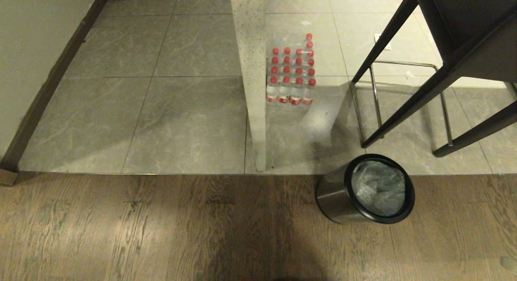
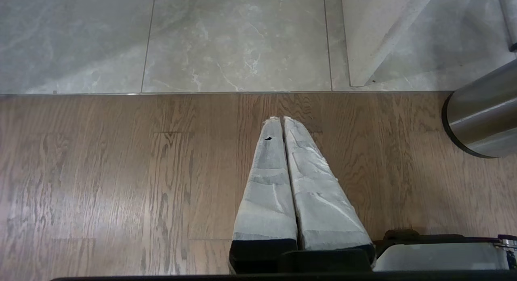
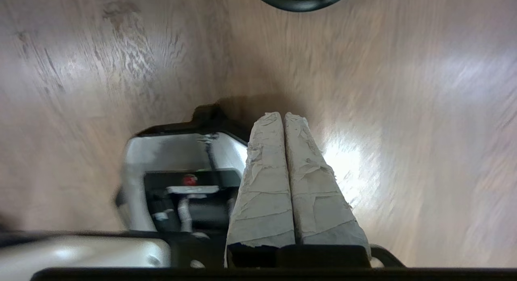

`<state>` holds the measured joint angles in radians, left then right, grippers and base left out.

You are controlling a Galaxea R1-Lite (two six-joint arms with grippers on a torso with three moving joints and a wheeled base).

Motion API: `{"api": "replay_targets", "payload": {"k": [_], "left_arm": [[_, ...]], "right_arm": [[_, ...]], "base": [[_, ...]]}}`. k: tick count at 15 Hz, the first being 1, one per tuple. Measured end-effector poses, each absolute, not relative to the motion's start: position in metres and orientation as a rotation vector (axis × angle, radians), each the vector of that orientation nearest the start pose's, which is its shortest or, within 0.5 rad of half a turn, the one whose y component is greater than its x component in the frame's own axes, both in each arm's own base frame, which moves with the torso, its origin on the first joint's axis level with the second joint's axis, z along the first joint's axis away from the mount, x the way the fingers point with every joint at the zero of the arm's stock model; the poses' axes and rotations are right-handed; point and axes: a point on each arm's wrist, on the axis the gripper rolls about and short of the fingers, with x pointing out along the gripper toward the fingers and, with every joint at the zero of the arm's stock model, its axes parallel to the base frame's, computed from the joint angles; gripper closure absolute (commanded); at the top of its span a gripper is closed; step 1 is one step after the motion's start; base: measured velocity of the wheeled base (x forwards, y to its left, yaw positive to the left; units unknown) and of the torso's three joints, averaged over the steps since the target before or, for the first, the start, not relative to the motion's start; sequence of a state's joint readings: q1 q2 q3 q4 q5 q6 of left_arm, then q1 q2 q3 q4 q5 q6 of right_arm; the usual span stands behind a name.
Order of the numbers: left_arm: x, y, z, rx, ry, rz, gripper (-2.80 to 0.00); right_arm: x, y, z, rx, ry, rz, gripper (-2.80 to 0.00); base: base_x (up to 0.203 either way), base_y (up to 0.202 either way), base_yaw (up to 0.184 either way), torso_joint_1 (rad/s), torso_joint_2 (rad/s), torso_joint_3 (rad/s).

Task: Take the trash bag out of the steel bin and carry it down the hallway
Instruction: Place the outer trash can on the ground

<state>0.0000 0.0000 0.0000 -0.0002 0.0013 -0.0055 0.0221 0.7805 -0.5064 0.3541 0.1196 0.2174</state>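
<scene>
Head view: the steel bin [image 1: 343,198] stands at lower right on the wood floor [image 1: 161,228], just below the tile edge, with the trash bag [image 1: 377,188] lining its inside. A pack of red-capped water bottles [image 1: 291,73] sits beside a speckled pillar [image 1: 252,71] at upper centre; a black stool [image 1: 444,63] fills the upper right.

Left wrist view: the left gripper [image 2: 282,119], jaws pressed together and empty, hangs over wood; the bin's steel wall lies at right.

Right wrist view: the right gripper [image 3: 282,115], jaws together, holds nothing; a blurred black rim, probably the bin's, shows at the top edge.
</scene>
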Motion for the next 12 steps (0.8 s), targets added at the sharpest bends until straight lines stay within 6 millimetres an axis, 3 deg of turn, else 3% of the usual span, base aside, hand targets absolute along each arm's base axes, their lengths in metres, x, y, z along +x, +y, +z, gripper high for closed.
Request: {"api": "replay_targets", "payload": {"k": [2, 5, 6, 7, 9, 12], "left_arm": [[-0.023, 0.0, 0.075, -0.006, 0.0, 0.001, 0.0], [-0.023, 0.0, 0.075, -0.005, 0.0, 0.001, 0.0], [-0.023, 0.0, 0.075, -0.005, 0.0, 0.001, 0.0], [-0.023, 0.0, 0.076, -0.005, 0.0, 0.001, 0.0], [-0.023, 0.0, 0.076, -0.005, 0.0, 0.001, 0.0], [-0.023, 0.0, 0.076, -0.006, -0.001, 0.002, 0.0]], "right_arm": [[0.11, 0.004, 0.179, 0.285, 0.719, 0.035, 0.0], [0.19, 0.003, 0.165, 0.314, 0.768, -0.002, 0.0], [0.215, 0.002, 0.158, 0.315, 0.776, -0.017, -1.13], [0.236, 0.002, 0.149, 0.312, 0.781, -0.03, -2.8], [0.28, 0.006, 0.133, 0.283, 0.766, -0.051, -2.8], [0.328, 0.027, 0.121, 0.225, 0.725, -0.053, -2.8]], "base": [[0.0, 0.0, 0.0, 0.0, 0.0, 0.0], [0.0, 0.0, 0.0, 0.0, 0.0, 0.0], [0.0, 0.0, 0.0, 0.0, 0.0, 0.0], [0.0, 0.0, 0.0, 0.0, 0.0, 0.0], [0.0, 0.0, 0.0, 0.0, 0.0, 0.0], [0.0, 0.0, 0.0, 0.0, 0.0, 0.0]]}}
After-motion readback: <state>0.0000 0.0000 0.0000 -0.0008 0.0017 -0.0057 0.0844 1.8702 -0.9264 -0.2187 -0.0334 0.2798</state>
